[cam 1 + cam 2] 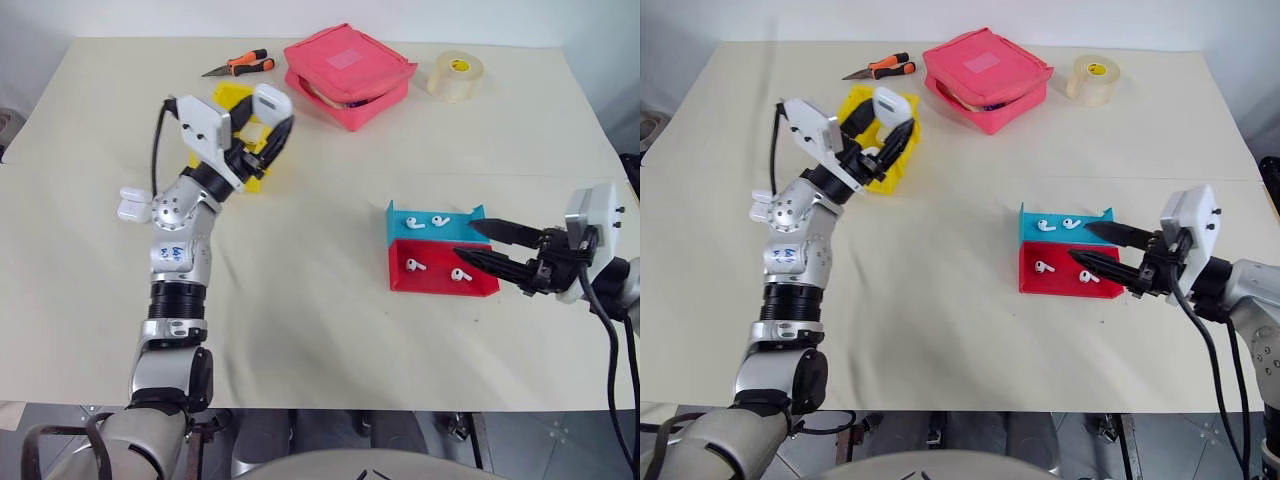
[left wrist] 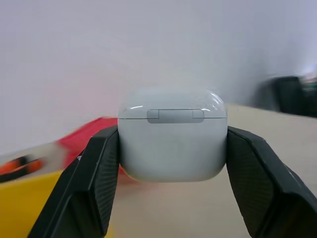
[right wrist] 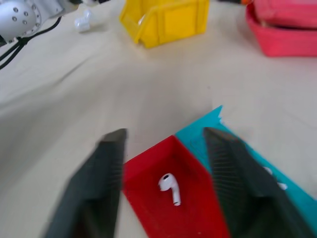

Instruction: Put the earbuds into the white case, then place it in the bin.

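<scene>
The left gripper [image 1: 892,128] is clamped on the white case [image 2: 172,136], with its lid closed, and holds it above the yellow bin [image 3: 166,20], probably to drop it there. The right gripper [image 1: 477,242] stands unclenched over the trays, where 4 earbuds [image 1: 415,265] lie.

The small glossy white rounded plastic case [image 2: 172,135], lid shut, is pinched between two black fingers above the bright yellow rectangular plastic bin [image 1: 868,148] at the table's far left. Four tiny glossy white stemmed earbuds [image 1: 437,221] lie loose at the right, two in a shallow blue tray and two in the red tray touching it
</scene>
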You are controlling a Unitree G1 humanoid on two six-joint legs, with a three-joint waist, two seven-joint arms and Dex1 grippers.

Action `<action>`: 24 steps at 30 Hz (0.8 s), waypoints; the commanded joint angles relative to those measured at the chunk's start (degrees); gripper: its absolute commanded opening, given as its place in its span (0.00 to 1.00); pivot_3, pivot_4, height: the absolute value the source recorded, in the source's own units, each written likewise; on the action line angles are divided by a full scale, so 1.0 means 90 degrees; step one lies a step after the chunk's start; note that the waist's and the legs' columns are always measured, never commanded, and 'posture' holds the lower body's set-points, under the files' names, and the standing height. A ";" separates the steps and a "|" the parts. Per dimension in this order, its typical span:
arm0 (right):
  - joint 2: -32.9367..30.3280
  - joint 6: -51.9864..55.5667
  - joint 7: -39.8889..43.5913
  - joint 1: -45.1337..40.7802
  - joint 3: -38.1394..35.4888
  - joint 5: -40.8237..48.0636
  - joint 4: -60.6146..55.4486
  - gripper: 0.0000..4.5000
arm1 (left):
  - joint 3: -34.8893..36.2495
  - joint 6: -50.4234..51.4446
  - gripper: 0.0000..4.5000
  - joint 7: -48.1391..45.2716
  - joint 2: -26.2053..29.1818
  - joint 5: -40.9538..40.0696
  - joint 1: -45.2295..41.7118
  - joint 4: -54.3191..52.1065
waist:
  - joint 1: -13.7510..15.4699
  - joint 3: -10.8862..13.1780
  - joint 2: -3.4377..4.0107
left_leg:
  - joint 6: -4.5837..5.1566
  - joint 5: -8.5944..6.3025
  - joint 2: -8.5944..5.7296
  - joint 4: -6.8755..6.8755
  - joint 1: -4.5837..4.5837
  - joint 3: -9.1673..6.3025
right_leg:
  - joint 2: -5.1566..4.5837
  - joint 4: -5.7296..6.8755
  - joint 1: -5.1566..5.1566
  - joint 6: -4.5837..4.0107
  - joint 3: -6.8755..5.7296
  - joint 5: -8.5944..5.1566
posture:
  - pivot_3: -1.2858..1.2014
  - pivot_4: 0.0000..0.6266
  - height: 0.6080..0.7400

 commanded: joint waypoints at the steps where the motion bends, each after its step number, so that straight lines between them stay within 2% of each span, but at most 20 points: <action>1: 0.0091 -0.0174 0.0114 -0.0110 -0.0151 0.0159 0.0047 0.84 | 0.0028 0.0315 0.62 0.0426 0.0272 0.0253 0.0036 -0.0029 | 0.0003 0.0000 0.0000 | 0.0000 0.0000 -0.0001 0.0001 0.0000 0.0000 | -0.0001 0.0000 0.0001 0.0000 0.0000 0.0000 | 0.52 0.24 1.00; 3: 0.0113 -0.0220 0.0129 -0.0146 -0.0073 0.0102 0.0099 0.99 | -0.0008 0.0487 0.62 0.0526 0.0350 0.0292 -0.0052 0.0183 | 0.0030 0.0000 0.0000 | 0.0000 0.0000 -0.0005 0.0002 -0.0001 0.0001 | -0.0004 0.0000 0.0002 0.0000 0.0000 0.0000 | 0.52 0.24 1.00; 7: 0.0150 -0.0238 0.0164 -0.0291 0.0047 0.0076 0.0174 1.00 | -0.0137 0.0706 0.62 0.0607 0.0490 0.0472 -0.0442 0.0917 | 0.0047 0.0001 -0.0002 | 0.0000 0.0000 -0.0009 0.0008 0.0000 -0.0005 | -0.0005 -0.0002 0.0011 0.0001 -0.0002 0.0000 | 0.52 0.24 1.00; 9: 0.0151 -0.0244 0.0190 -0.0378 0.0087 0.0053 0.0225 1.00 | -0.0221 0.0709 0.79 0.0623 0.0550 0.0598 -0.0586 0.1204 | 0.0036 0.0002 -0.0004 | 0.0000 0.0000 -0.0009 0.0006 0.0000 -0.0005 | -0.0004 -0.0003 0.0011 0.0000 -0.0004 0.0000 | 0.52 0.24 1.00; 12: 0.0133 -0.0267 0.0232 -0.0488 0.0137 0.0012 0.0312 1.00 | -0.0224 0.0613 0.98 0.0783 0.0597 0.0720 -0.0755 0.1471 | 0.0016 0.0002 -0.0004 | 0.0000 0.0000 -0.0008 0.0005 0.0000 -0.0003 | -0.0004 -0.0003 0.0010 0.0000 -0.0004 0.0000 | 0.52 0.24 1.00; 15: 0.0129 -0.0303 0.0293 -0.0648 0.0240 -0.0065 0.0439 1.00 | -0.0292 0.0509 0.99 0.0747 0.0696 0.0813 -0.0826 0.1569 | 0.0004 0.0002 -0.0004 | 0.0000 0.0000 -0.0006 0.0003 0.0003 -0.0002 | -0.0003 -0.0002 0.0010 0.0000 -0.0004 0.0000 | 0.52 0.24 1.00; 22: 0.0258 -0.0740 0.0645 -0.1343 0.0498 -0.0253 0.1168 1.00 | -0.0115 0.0914 0.99 -0.0154 0.1192 0.0218 -0.0008 -0.0629 | -0.0024 0.0002 -0.0004 | -0.0004 0.0002 0.0000 -0.0003 0.0003 0.0006 | -0.0003 0.0001 -0.0001 0.0000 -0.0006 0.0000 | 0.52 0.24 1.00; 24: 0.0314 -0.0996 0.0848 -0.1590 0.0643 -0.0416 0.1554 1.00 | 0.0105 0.1226 0.99 -0.0496 0.1544 -0.0078 0.0404 -0.1120 | -0.0041 0.0002 -0.0004 | -0.0005 0.0001 0.0000 -0.0001 0.0004 0.0007 | -0.0004 0.0001 0.0000 0.0000 -0.0008 0.0000 | 0.52 0.24 1.00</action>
